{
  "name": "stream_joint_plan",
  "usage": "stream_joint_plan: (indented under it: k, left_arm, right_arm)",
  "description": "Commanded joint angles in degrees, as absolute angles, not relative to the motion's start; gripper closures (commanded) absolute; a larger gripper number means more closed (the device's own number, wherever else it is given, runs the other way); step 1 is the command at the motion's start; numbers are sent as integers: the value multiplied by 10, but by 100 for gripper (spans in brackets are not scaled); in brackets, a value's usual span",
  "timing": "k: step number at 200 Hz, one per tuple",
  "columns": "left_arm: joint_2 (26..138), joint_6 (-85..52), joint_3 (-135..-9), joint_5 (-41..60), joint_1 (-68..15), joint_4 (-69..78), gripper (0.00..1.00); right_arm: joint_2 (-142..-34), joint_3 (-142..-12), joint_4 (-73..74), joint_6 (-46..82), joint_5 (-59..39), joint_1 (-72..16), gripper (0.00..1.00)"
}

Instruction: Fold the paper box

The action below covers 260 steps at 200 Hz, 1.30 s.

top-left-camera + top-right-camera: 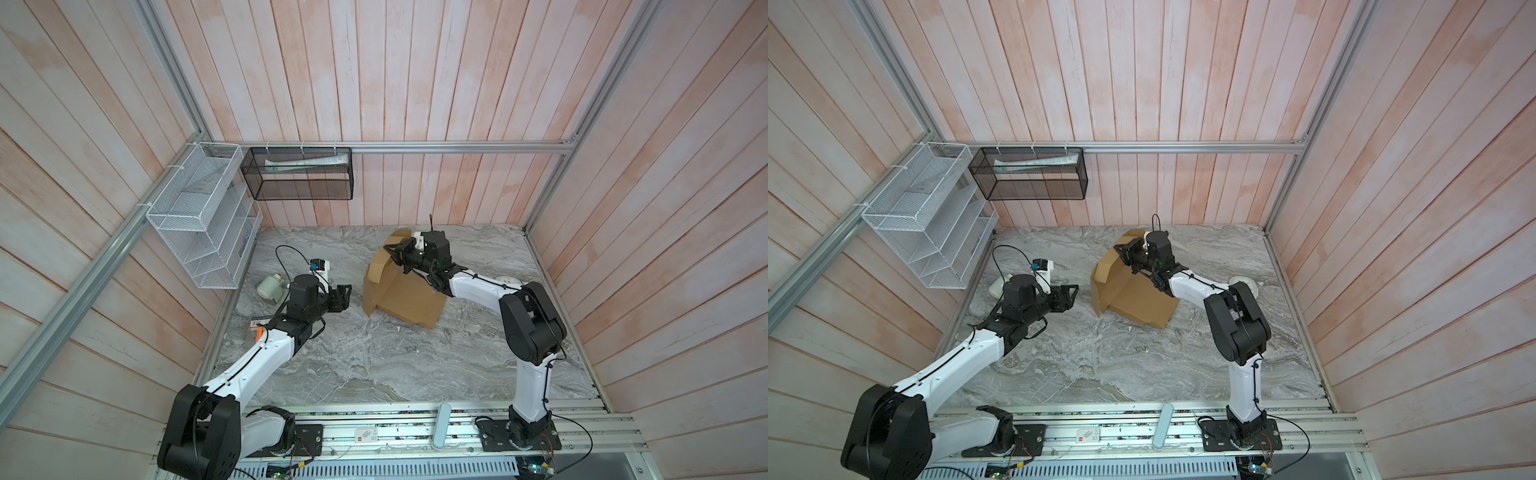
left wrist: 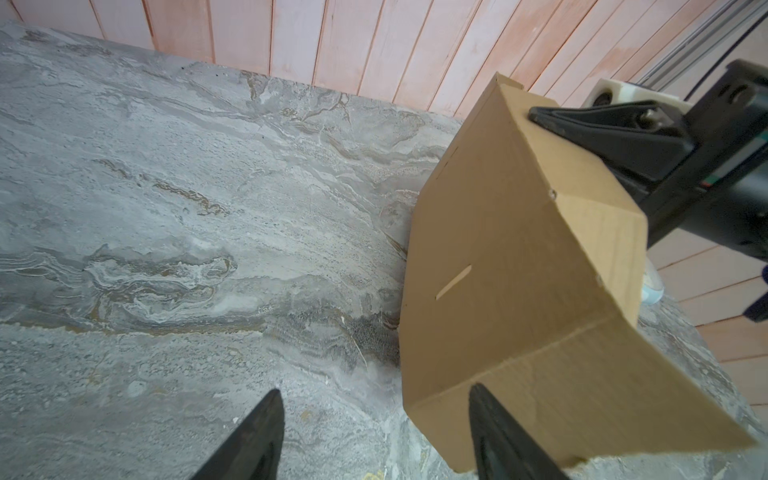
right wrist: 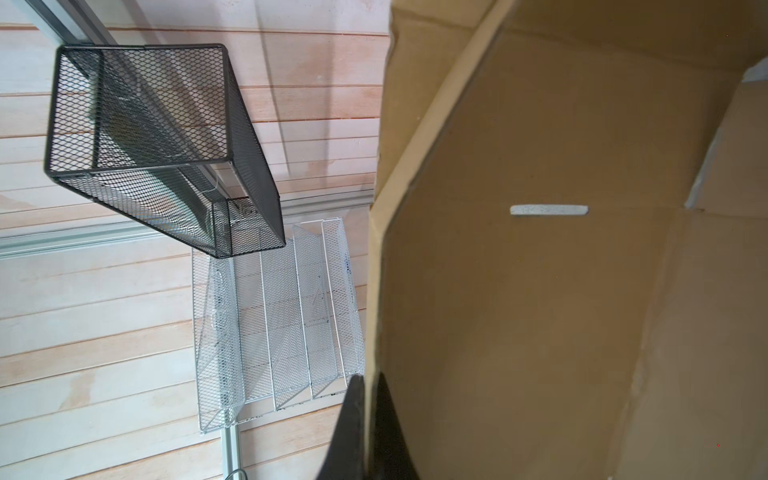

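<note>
Box: the paper box (image 1: 409, 301) lies on the marble-veined worktop (image 1: 374, 365), towards its far side, half-formed, with one raised panel.
Right tool: my right tool (image 3: 369, 386) is pinched tight on the edge of the raised panel.
Left tool: my left tool (image 2: 374, 392) gapes wide just beside the near corner; I cannot tell if it touches.
Doing it well: I should brace the base, bend along the scored crease and avoid crushing the flutes.
Material: plain brown corrugated board, matte and stiff, cut with small slits.

paper box (image 1: 405, 301) on table (image 1: 374, 365) | left gripper (image 1: 347, 297) just left | bottle (image 1: 269, 286), perhaps, far left
</note>
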<state>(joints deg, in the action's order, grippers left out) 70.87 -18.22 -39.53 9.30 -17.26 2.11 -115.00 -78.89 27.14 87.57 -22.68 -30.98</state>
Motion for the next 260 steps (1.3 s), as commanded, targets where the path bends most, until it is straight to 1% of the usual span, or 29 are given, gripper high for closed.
stream_joint_plan:
  k: [1, 46, 81, 154, 219, 260]
  left_arm:
    - [721, -161, -413, 108, -182, 17, 29]
    - [734, -156, -395, 88, -187, 28, 30]
    - [748, -163, -370, 85, -187, 59, 30]
    - [786, -195, -326, 103, -189, 138, 33]
    - [768, -198, -311, 157, -206, 173, 34]
    - [762, -194, -300, 154, -221, 178, 34]
  right_arm:
    - [-1177, -820, 281, 861, -237, -314, 100]
    - [-1225, -861, 272, 860, -238, -322, 100]
    - [-1243, -868, 275, 856, -235, -329, 100]
    - [-1253, -862, 285, 854, -233, -338, 100]
    - [-1245, -850, 291, 840, -231, -347, 100]
    - [-1241, -841, 312, 843, -234, -353, 100]
